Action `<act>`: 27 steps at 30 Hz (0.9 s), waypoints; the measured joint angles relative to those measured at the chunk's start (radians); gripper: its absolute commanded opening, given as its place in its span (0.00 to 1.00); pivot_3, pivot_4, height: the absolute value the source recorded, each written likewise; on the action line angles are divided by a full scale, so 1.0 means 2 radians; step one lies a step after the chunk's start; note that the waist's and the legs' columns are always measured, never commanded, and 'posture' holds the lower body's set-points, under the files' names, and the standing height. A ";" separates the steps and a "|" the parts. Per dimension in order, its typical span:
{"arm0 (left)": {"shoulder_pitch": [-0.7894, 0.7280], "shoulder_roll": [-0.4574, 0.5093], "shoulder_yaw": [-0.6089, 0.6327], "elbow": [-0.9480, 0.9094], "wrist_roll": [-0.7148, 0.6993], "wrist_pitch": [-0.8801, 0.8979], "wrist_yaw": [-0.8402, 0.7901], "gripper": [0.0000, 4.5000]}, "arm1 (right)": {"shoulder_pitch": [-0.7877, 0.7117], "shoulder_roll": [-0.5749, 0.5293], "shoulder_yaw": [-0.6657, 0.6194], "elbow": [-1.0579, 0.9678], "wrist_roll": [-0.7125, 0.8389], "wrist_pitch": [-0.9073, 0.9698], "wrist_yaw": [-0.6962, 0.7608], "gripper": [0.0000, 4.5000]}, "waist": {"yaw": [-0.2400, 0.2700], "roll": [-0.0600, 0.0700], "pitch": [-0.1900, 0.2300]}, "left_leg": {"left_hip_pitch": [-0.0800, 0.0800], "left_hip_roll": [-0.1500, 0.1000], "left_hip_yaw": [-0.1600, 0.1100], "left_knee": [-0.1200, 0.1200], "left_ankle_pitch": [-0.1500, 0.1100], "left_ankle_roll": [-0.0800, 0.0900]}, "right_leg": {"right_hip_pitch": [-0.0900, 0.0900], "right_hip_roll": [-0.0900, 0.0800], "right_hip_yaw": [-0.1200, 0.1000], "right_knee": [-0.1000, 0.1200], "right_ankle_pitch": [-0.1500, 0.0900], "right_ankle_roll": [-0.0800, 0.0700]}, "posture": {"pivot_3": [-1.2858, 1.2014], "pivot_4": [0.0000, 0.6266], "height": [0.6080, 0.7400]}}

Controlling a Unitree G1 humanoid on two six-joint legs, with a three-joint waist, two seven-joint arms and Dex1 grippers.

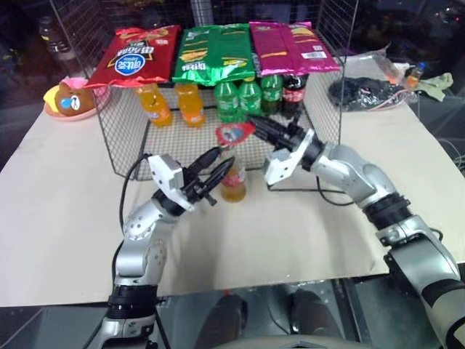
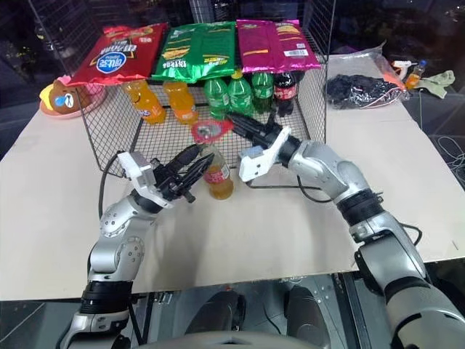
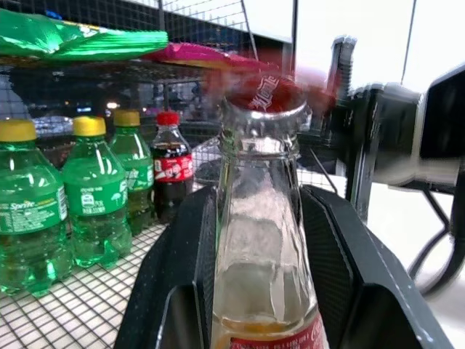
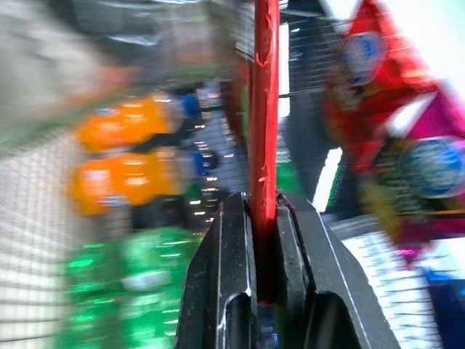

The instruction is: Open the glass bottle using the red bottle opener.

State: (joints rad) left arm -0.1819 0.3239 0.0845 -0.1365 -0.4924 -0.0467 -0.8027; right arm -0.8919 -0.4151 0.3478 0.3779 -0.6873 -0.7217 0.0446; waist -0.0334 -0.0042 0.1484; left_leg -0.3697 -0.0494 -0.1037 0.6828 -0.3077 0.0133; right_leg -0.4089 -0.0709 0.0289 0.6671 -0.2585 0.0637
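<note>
A: Surface?
B: Beige flat tabletop [image 1: 65,218], dark surroundings. A wire mesh rack [image 1: 127,149] stands on it, with orange, green and cola plastic bottles [image 1: 251,94] inside and red, green and magenta snack bags [image 1: 214,51] on top. A pink plate with a plush toy [image 1: 69,98] sits off to the left and a black bundle [image 1: 363,93] to the right.

A: Task items?
B: The small clear glass bottle of amber drink [image 1: 233,182] stands upright in front of the rack. The left gripper [image 1: 211,174] has its fingers clasped round the bottle's neck. The right gripper [image 1: 263,129] is clamped tight on the thin red bottle opener [image 1: 234,134], whose loop head sits at the bottle cap.
</note>
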 measured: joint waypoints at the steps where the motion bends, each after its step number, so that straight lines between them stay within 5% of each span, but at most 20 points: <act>1: 0.000 0.000 0.000 0.000 0.000 0.000 0.000 0.27 | -0.006 -0.002 -0.006 -0.007 -0.001 0.001 -0.007 0.00 | 0.000 0.000 0.000 | 0.000 0.000 0.000 0.000 0.000 0.000 | 0.000 0.000 0.000 0.000 0.000 0.000 | 0.52 0.24 1.00; 22: 0.002 0.001 -0.001 -0.008 -0.007 0.010 0.002 0.27 | 0.051 0.031 -0.028 -0.019 0.082 0.065 0.002 0.00 | -0.001 0.000 0.000 | 0.000 0.000 0.000 -0.003 0.000 0.000 | 0.000 0.000 0.000 -0.002 0.000 0.000 | 0.52 0.24 1.00; 23: 0.002 0.001 -0.001 -0.008 -0.007 0.010 0.002 0.45 | 0.061 0.033 -0.028 -0.023 0.090 0.068 0.007 0.00 | 0.000 0.000 0.000 | 0.000 0.000 0.000 -0.003 0.000 0.000 | 0.000 0.000 0.000 -0.002 0.000 0.000 | 0.52 0.24 1.00; 25: 0.003 0.002 -0.002 -0.007 -0.006 0.016 0.002 0.54 | 0.068 0.034 -0.028 -0.026 0.095 0.074 0.012 0.00 | -0.001 0.000 0.000 | 0.000 0.000 0.000 -0.003 0.000 0.000 | 0.000 0.000 0.000 -0.002 0.000 0.000 | 0.52 0.24 1.00; 27: 0.012 0.000 -0.009 0.002 -0.002 0.025 0.004 0.74 | 0.074 0.032 -0.028 -0.029 0.101 0.077 0.017 0.00 | -0.002 0.000 0.000 | 0.000 0.000 0.000 -0.003 0.000 0.000 | 0.000 0.000 0.000 -0.002 0.000 0.000 | 0.52 0.24 1.00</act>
State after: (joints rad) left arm -0.1586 0.3244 0.0664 -0.1319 -0.4970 0.0032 -0.7953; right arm -0.7441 -0.3505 0.2919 0.3190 -0.4843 -0.5673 0.0784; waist -0.0378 -0.0046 0.1487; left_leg -0.3700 -0.0487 -0.1032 0.6772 -0.3077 0.0133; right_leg -0.4097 -0.0708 0.0291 0.6625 -0.2586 0.0637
